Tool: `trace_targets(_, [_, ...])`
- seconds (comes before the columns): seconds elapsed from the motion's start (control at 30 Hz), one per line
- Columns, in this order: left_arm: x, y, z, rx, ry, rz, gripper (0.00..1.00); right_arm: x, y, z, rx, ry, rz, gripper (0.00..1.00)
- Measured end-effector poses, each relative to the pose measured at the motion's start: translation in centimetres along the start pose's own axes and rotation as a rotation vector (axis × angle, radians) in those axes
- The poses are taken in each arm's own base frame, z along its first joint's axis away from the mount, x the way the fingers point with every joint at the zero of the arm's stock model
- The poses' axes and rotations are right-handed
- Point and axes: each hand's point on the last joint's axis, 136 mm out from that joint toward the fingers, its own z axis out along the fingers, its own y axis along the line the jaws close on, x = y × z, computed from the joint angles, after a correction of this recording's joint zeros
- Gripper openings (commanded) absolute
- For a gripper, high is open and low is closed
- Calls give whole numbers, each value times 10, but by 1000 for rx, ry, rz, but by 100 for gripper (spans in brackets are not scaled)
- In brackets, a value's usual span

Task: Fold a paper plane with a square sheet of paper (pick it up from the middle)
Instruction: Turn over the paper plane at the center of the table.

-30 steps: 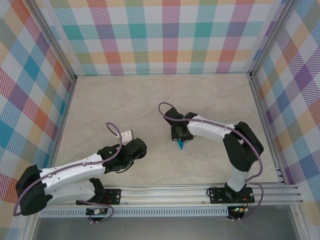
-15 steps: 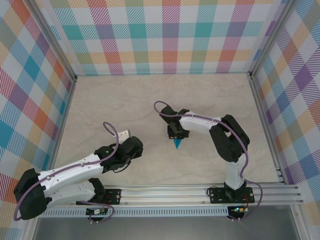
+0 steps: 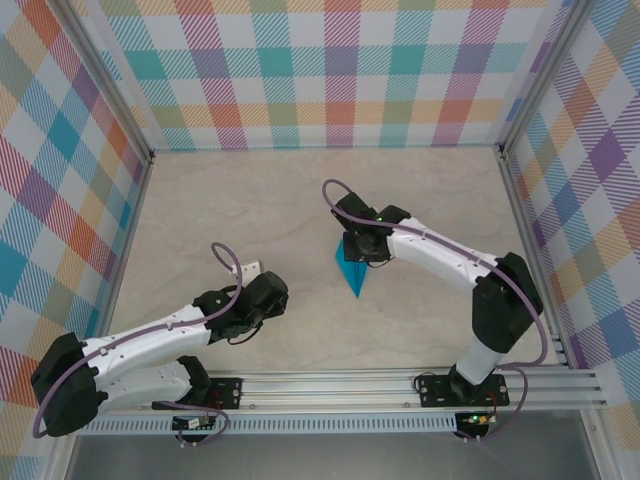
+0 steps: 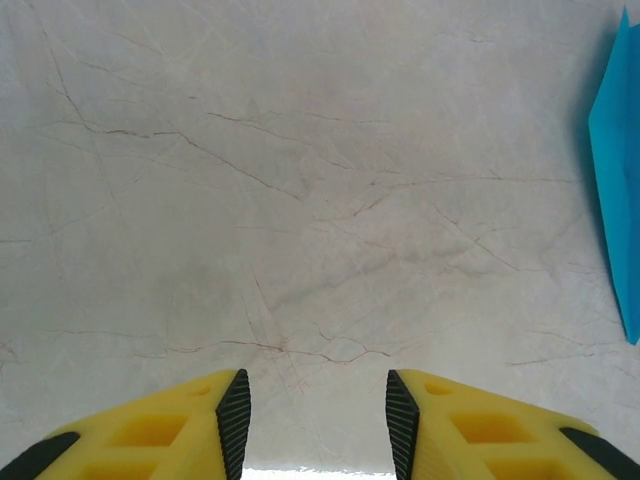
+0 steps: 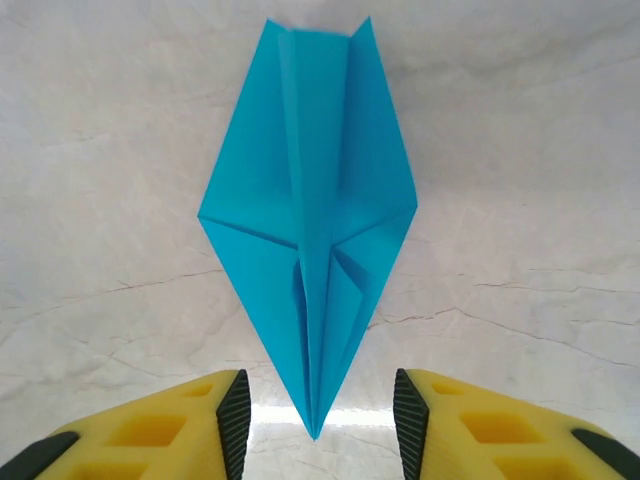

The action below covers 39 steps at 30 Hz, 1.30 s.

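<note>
We see a small teal-blue folded paper plane (image 3: pixel 353 275), a narrow kite shape with a centre crease, lying flat on the pale marbled counter (image 3: pixel 230 200) near its middle, with its sharp point facing the arm bases. The right gripper (image 3: pixel 360 247) hangs over the plane's broad far end. In the right wrist view the right gripper (image 5: pixel 315 420) stands open: its yellow fingers (image 5: pixel 150 440) are apart, and the paper plane (image 5: pixel 310 220) has its tip between them, touching neither. The left gripper (image 3: pixel 251 270) is well to the left of the plane, and in its wrist view it (image 4: pixel 312 420) is open too, with only bare counter between the fingers (image 4: pixel 150 435). The plane's edge (image 4: pixel 618 170) shows at the right border of that view.
</note>
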Motion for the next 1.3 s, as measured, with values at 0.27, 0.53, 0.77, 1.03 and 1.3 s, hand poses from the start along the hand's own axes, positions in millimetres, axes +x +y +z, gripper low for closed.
trace_targets(0.27, [-10, 1, -1, -19, -20, 40, 77, 6, -46, -37, 46, -126, 32, 66])
trace_targets(0.53, [-65, 31, -4, -157, -155, 61, 100, -8, -146, -118, 159, -507, 156, 98])
trace_targets(0.77, [-135, 81, -18, -342, -309, 12, 100, -1, -214, -68, 373, -499, 129, 100])
trace_targets(1.03, [-172, 128, -6, -469, -422, 45, 100, 13, -255, 28, 417, -387, 171, 100])
trace_targets(1.3, [-149, 142, 59, -452, -428, 196, 100, -21, -233, 59, 261, -541, 99, 100])
